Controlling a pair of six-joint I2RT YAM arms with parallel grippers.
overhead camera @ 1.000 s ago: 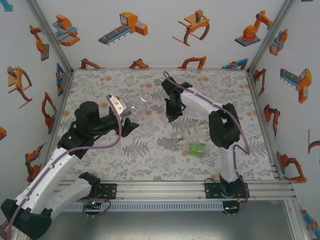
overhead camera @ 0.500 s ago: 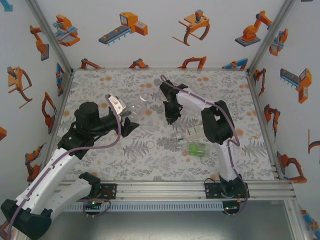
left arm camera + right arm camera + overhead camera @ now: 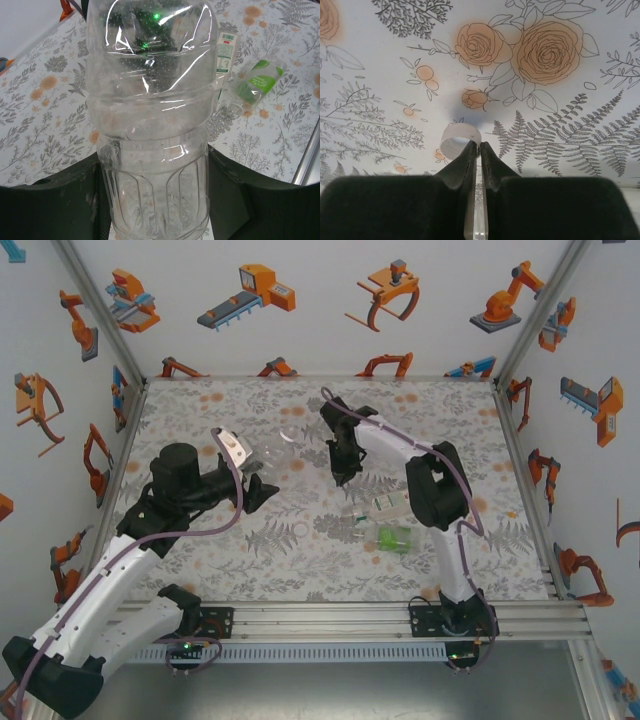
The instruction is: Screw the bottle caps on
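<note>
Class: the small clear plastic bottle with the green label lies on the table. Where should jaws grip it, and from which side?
Probably grip the green-labelled bottle across its round body, coming down from above: it lies on its side, flanks exposed, though the white-labelled plastic bottle beside it crowds one flank.

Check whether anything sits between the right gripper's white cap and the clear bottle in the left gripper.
Nothing visible: bare table separates the white cap at the right gripper from the left gripper's clear bottle. The labelled bottle and green bottle lie aside.
</note>
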